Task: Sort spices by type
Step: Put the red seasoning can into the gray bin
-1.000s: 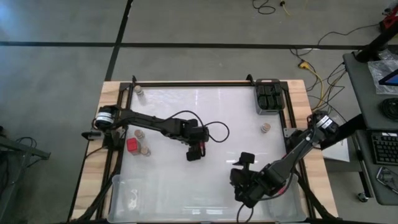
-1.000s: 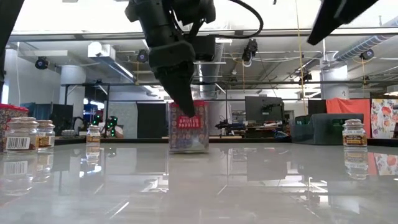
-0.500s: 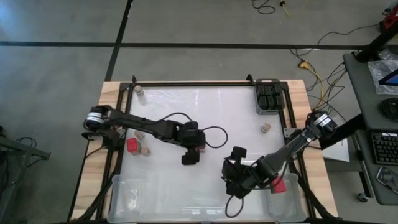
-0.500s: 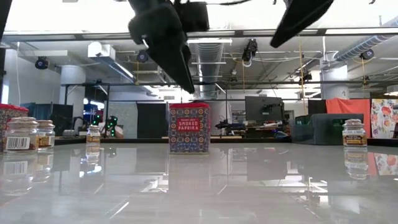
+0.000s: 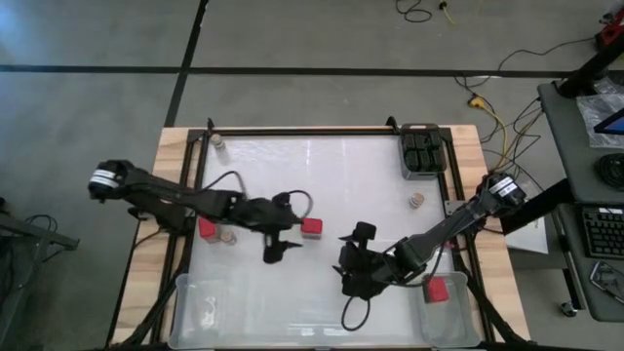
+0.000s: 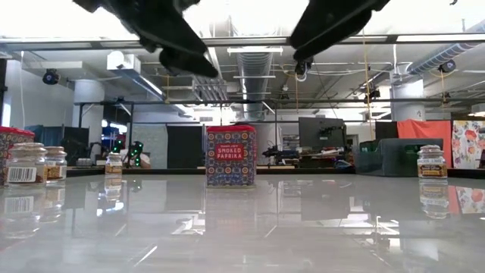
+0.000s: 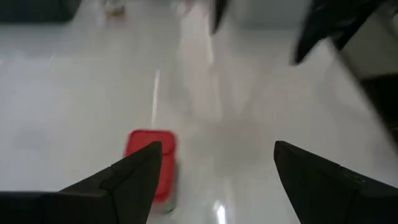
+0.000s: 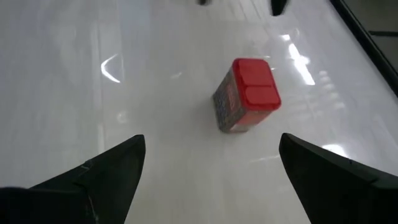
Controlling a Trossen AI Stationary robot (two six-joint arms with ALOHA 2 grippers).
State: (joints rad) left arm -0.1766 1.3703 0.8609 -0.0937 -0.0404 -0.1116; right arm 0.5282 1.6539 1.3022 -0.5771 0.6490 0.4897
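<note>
While both grippers gape empty, the right gripper [image 5: 353, 261] at four o'clock of the smoked paprika tin [image 5: 311, 227] should probably close in; the left gripper [image 5: 276, 249] hangs beside it.

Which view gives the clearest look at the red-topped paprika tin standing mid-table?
The right wrist view: the paprika tin shows whole, lid and patterned side, upright and untouched. The low view shows its label head-on but only the lid's edge. The high view gives only a small red top; the left wrist view blurs it.
</note>
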